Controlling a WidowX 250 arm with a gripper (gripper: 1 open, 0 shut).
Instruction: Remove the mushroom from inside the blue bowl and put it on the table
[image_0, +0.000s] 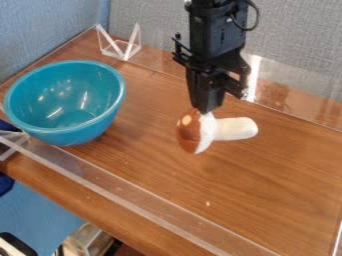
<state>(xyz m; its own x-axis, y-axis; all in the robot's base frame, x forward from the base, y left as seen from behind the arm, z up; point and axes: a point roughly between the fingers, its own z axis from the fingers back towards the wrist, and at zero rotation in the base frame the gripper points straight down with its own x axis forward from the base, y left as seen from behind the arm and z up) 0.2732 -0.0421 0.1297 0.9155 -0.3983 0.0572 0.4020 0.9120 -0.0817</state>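
The mushroom (214, 131) lies sideways low over the middle of the table (274, 195), its orange-brown cap to the left and its cream stem to the right. My black gripper (207, 108) comes straight down onto it from above, fingers shut on the mushroom where cap meets stem. Whether the mushroom rests on the wood or hangs just above it I cannot tell. The blue bowl (64, 100) stands at the left end of the table, holds nothing, and is well apart from the gripper.
A low clear acrylic wall (134, 205) runs around the table's edges. A small white wire stand (120, 42) sits in the back left corner behind the bowl. Bare wood stretches to the right and front of the mushroom.
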